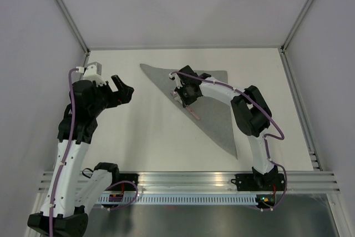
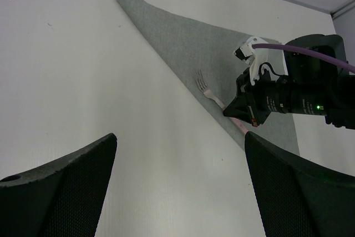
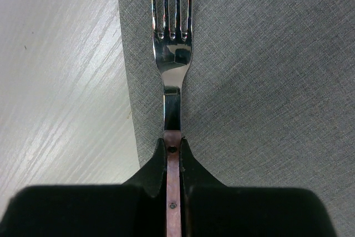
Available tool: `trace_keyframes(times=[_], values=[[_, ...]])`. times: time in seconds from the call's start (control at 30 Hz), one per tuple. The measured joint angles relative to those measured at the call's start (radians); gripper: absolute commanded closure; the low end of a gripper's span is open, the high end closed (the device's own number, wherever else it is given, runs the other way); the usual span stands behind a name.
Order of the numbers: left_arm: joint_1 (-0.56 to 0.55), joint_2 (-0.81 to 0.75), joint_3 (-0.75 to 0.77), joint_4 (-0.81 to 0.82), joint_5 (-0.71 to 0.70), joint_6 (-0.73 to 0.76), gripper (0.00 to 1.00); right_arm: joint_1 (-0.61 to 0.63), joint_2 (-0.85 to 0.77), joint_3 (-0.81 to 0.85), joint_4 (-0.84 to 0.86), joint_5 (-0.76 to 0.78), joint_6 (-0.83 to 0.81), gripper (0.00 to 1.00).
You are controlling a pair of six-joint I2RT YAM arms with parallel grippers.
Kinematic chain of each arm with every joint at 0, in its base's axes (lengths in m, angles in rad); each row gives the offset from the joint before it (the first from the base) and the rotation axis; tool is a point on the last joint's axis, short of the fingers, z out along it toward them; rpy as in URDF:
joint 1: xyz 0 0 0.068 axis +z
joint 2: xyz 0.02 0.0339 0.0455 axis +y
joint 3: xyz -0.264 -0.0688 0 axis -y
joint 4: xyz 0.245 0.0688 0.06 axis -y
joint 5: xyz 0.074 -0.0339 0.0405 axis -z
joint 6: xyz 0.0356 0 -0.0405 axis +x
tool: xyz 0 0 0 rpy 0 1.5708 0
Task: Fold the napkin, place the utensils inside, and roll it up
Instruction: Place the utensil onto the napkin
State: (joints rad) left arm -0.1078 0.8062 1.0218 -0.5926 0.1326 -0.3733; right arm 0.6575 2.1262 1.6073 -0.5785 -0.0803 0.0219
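- L gripper (image 1: 123, 88): jaws spread wide, empty, well left of the napkin (image 1: 213, 109).
- Fork (image 3: 172, 54): we see it just inside the folded napkin's diagonal edge, long axis parallel to that edge; prob. resting on the cloth.
- R gripper (image 1: 186, 95): pinching its handle, in line w/ it; nearer arm.
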Motion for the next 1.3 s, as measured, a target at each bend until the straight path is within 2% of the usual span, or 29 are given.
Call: trace_keyframes(times=[1.3], values=[[0.000, 0.023, 0.000, 0.000, 0.000, 0.000, 0.00, 0.006, 0.018, -0.003, 0.041, 0.018, -0.020, 1.00]])
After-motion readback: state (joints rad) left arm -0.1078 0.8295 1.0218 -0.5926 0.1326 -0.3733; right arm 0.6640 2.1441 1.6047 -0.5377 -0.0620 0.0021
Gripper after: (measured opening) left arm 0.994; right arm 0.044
